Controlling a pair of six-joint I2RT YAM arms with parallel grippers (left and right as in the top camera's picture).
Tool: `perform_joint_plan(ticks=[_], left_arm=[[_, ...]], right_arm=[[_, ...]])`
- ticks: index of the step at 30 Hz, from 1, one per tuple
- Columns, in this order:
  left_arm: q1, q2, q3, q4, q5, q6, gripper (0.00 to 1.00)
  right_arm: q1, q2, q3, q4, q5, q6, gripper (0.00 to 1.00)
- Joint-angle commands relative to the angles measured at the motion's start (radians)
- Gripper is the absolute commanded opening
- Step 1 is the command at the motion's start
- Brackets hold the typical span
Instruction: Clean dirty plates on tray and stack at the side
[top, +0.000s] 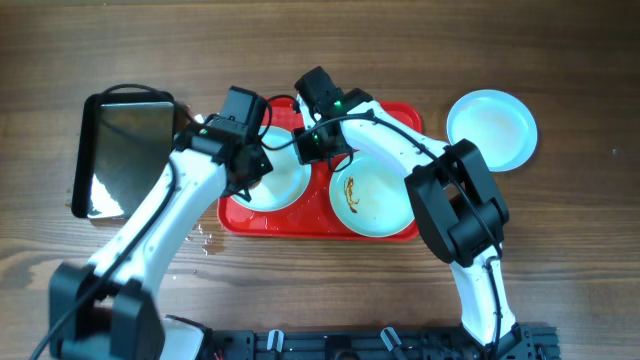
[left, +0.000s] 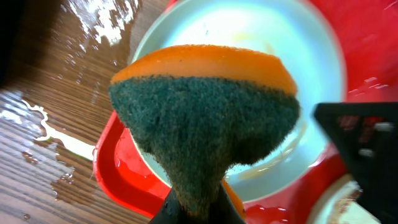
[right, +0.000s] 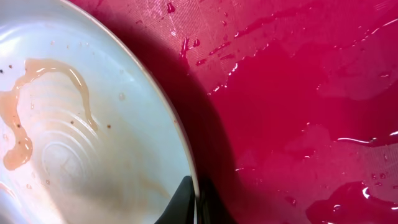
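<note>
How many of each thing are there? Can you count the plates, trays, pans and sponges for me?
plates: 3
tray: 1
pan: 1
sponge: 1
Total: 6

The tray (top: 320, 224) is coloured red, and a fine grid texture is seen on it. The plates (top: 492, 127) are tinted pale blue-white; the smeared plate (top: 372, 195) is marked brown-orange. The sponge (left: 205, 118) is faced dark green and backed orange. The counter (top: 560, 260) is grained brown.
</note>
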Motion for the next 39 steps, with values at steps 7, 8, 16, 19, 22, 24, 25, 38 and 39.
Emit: perform_joint_plan(ticks=[7,8,16,19,22,24,25,38,39], left_arm=[[0.028,0.059,-0.006,-0.003,0.077,0.032,0.04],[0.031,0.053,-0.006,-0.003,0.100,0.037,0.04],[0.029,0.056,-0.006,0.002,0.120,0.057,0.04],[0.029,0.056,-0.006,0.008,0.120,0.057,0.04],[0.029,0.056,-0.006,0.008,0.120,0.057,0.04],[0.029,0.056,-0.006,0.008,0.120,0.057,0.04],[0.029,0.056,-0.006,0.009,0.120,0.057,0.04],[0.029,0.056,-0.006,0.006,0.120,0.057,0.04],[0.029,0.056,-0.006,0.013,0.120,0.057,0.04]], right_arm=[[-0.023,-0.219,-0.015,-0.020,0.521,-0.074,0.04],[-0.023,-0.262,-0.015,-0.020,0.585,-0.106,0.04],[0.045,-0.460,-0.015,-0.039,0.997,-0.245,0.04],[0.106,-0.460,-0.015,-0.063,1.172,-0.268,0.04],[0.175,-0.460,-0.018,-0.077,1.310,-0.268,0.04],[0.208,-0.460,-0.018,-0.076,1.357,-0.267,0.04],[0.220,-0.460,-0.018,-0.076,1.392,-0.267,0.04],[0.094,-0.428,-0.019,-0.180,0.698,-0.068,0.04],[0.040,-0.420,-0.027,-0.184,0.492,-0.070,0.04]])
